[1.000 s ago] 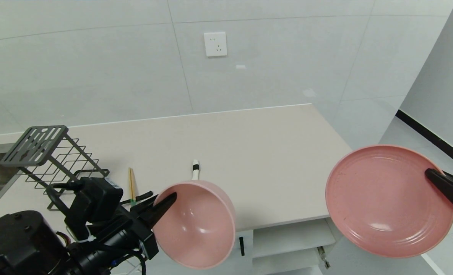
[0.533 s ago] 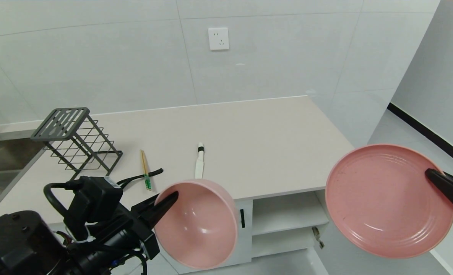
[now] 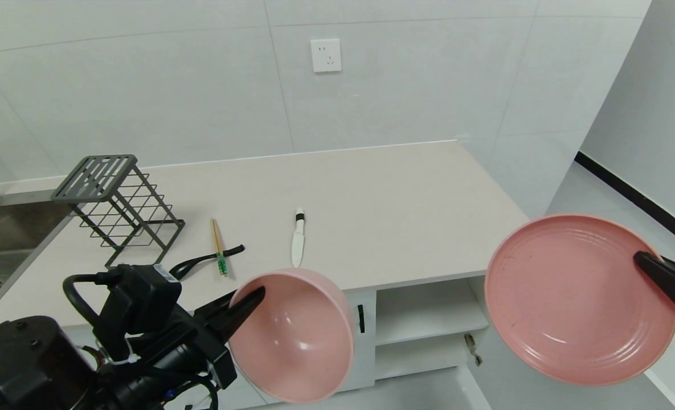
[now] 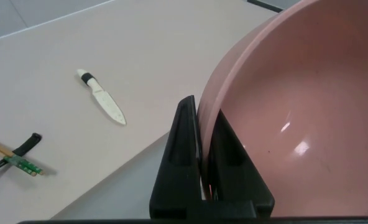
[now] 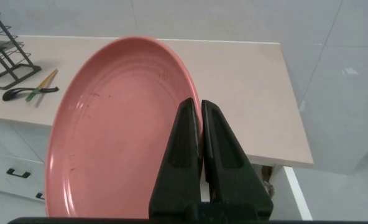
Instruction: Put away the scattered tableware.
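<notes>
Count: one pink bowl, one pink plate, one white knife, one pair of chopsticks, one black spoon.
Left claw: closed tight on the bowl's rim, one finger inside and one outside; the bowl hangs tilted before the bench front.
Right claw: pinched on the plate's rim, off the bench's right end.
Bench: the chopsticks cross the spoon, with the knife just beside them.
</notes>
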Robot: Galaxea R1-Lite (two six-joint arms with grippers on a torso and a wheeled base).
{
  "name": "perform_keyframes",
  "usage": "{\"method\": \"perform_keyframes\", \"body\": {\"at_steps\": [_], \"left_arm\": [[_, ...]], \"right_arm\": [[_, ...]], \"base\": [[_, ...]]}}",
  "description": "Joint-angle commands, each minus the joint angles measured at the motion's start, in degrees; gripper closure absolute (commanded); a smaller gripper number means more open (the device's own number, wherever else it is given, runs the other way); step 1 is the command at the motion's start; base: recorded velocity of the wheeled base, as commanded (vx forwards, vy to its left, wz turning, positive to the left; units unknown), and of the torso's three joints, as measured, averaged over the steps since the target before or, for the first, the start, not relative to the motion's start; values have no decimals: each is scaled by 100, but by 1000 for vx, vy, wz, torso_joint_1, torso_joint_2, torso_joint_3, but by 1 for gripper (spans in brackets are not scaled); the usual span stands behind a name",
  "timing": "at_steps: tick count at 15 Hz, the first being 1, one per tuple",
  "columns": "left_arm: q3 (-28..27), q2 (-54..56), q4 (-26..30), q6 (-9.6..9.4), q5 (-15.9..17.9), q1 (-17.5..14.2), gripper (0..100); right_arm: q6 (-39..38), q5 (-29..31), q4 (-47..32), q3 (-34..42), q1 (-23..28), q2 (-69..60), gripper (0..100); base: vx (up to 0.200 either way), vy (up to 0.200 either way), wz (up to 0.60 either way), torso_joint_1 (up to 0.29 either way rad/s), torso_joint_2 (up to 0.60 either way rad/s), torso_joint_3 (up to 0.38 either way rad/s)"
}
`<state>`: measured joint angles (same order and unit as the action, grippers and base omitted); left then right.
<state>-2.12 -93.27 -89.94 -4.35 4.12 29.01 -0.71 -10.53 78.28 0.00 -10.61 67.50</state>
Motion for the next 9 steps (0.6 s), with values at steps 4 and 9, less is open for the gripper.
{"method": "perform_keyframes", "body": {"at_steps": [4, 9], "left_arm": [[10, 11, -6, 5, 1, -1, 100], [19, 28, -6, 5, 1, -1, 100]], "right_arm": [[0, -1, -93, 0, -3, -18, 100], [18, -1, -102, 0, -3, -26, 100]], "base": [[0, 0, -450, -149, 295, 139], [0, 0, 0, -4, 10, 5]]}}
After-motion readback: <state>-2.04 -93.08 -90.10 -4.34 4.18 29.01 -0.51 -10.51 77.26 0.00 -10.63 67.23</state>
